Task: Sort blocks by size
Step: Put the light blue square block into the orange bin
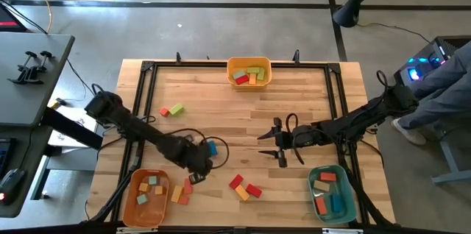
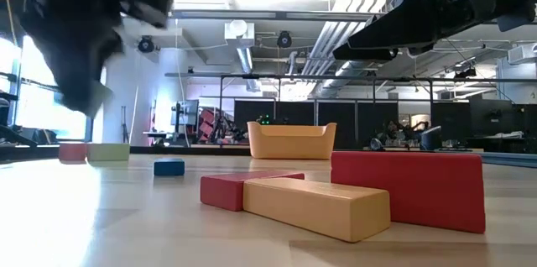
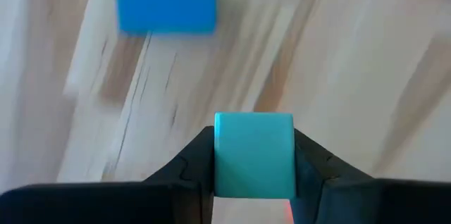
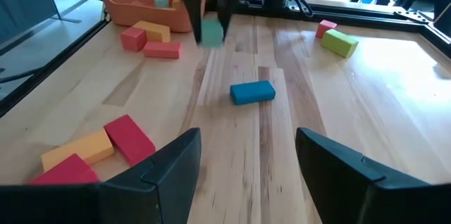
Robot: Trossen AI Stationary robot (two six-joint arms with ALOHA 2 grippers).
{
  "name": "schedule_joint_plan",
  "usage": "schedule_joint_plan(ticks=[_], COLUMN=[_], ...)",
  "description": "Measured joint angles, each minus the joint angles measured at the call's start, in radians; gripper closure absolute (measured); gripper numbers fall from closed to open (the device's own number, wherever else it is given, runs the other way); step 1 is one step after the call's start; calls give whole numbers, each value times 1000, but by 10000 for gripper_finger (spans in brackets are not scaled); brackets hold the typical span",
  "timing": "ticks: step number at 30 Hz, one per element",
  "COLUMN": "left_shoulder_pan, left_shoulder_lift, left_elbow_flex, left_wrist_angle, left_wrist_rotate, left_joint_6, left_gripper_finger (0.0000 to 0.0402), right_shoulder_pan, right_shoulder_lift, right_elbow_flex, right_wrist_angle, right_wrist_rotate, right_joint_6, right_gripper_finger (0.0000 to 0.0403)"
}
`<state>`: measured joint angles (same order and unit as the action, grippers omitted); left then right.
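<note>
Now | left end effector [image 3: 254, 160] pinching teal cube [image 3: 254, 155] | right end effector [image 4: 246, 157] spread, waiting mid-bench | next, likely: carry cube to orange bin [image 1: 129, 193]

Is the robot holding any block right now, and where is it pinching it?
Yes. The left tool pinches a small teal block by its two opposite sides. The right tool is open, holding nothing.

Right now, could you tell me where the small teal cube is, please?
The teal cube sits between the left gripper fingers, near the table's front left, beside the blue block and the orange bin.
</note>
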<state>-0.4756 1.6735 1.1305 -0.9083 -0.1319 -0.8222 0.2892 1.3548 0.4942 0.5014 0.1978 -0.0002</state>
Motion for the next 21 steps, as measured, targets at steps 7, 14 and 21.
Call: schedule_joint_plan(ticks=[7,14,21], left_shoulder_pan=[-137,-345,-491], left_shoulder_lift=[0,-1,6], left_elbow_flex=[208,224,224], left_wrist_angle=[-434,-443,-339], left_wrist_rotate=[195,419,380], left_joint_6=[-265,-608,-868], left_gripper_finger=[305,290,290], right_shoulder_pan=[2,20,28], right_shoulder_lift=[19,70,84], right_elbow_flex=[0,0,0], right_wrist_angle=[3,96,194], right_wrist_rotate=[0,-17,-102], right_joint_6=[2,-5,-66], right_gripper_finger=[175,175,175])
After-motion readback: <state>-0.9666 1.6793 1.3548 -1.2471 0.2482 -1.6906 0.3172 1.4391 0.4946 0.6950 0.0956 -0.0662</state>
